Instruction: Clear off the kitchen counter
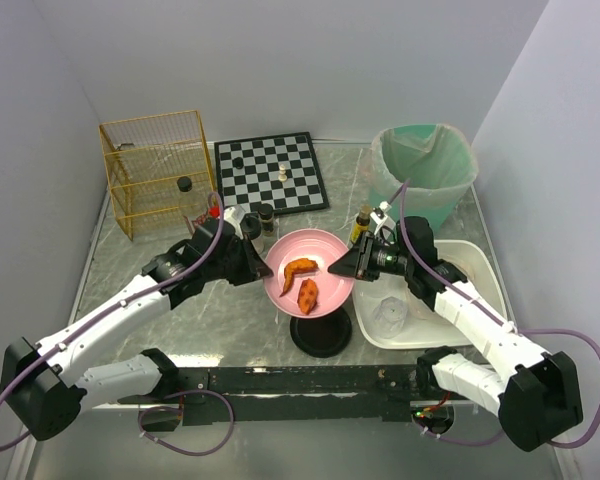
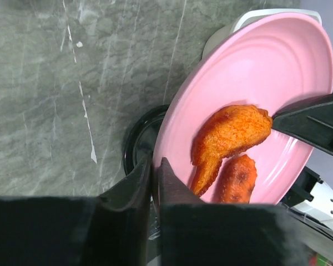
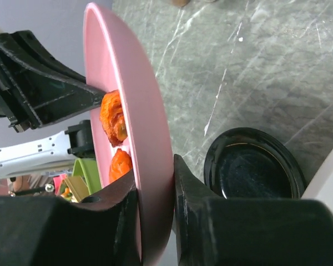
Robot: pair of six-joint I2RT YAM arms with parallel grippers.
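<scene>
A pink plate (image 1: 320, 245) with two orange fried chicken pieces (image 1: 298, 268) hangs tilted above the grey-green kitchen counter (image 1: 230, 320). My left gripper (image 1: 267, 267) is shut on its left rim, and the left wrist view shows the jaws (image 2: 155, 162) pinching the plate (image 2: 266, 66) beside the chicken (image 2: 230, 133). My right gripper (image 1: 342, 268) is shut on the opposite rim. In the right wrist view the fingers (image 3: 154, 169) clamp the plate's edge (image 3: 127, 83), with the chicken (image 3: 112, 117) on its far face.
A black dish (image 1: 320, 335) lies on the counter under the plate. A white tray (image 1: 475, 270) holding a clear cup (image 1: 390, 315) sits at right. A green bin (image 1: 425, 165), chessboard (image 1: 270, 172), yellow wire basket (image 1: 160, 170) and small bottles (image 1: 265, 215) stand behind.
</scene>
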